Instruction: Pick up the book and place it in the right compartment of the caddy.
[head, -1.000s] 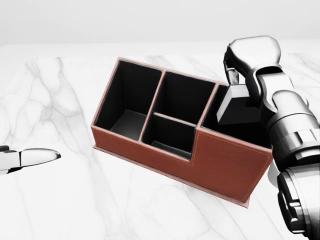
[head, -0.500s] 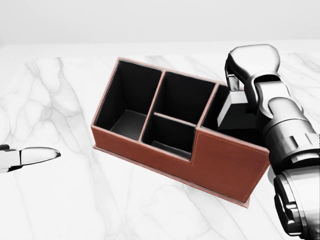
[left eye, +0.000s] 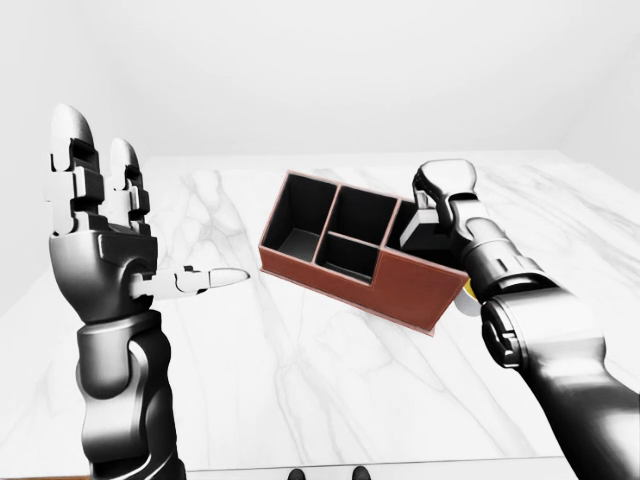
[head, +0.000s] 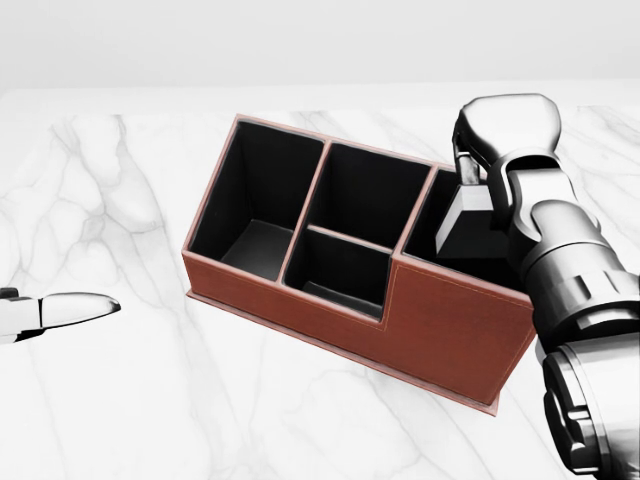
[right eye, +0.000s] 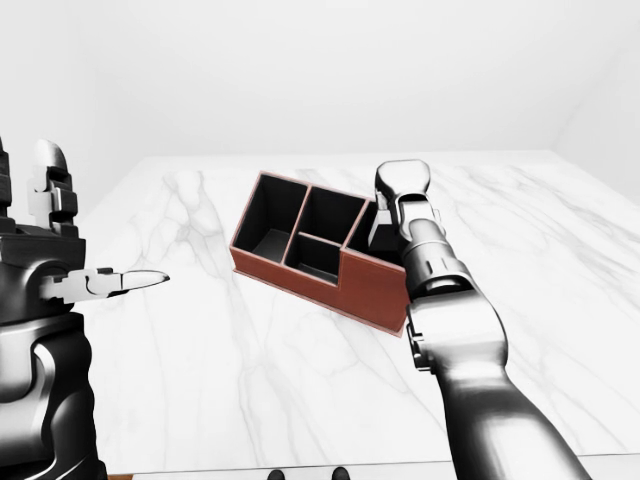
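The left hand (left eye: 100, 225) stands raised, fingers spread apart, over the white marble surface (left eye: 300, 360) in a bare pale room. The brown caddy (head: 400, 320) sits mid-surface. The right hand (head: 500, 135) seems clamped on the grey book (head: 468, 225), tilted into the right compartment, its lower part hidden.

Reddish-brown caddy (head: 455, 325) with black-lined compartments, upright and angled on the white marble worktop (head: 120, 390), dark grey book (head: 470, 222) tilted in its right compartment
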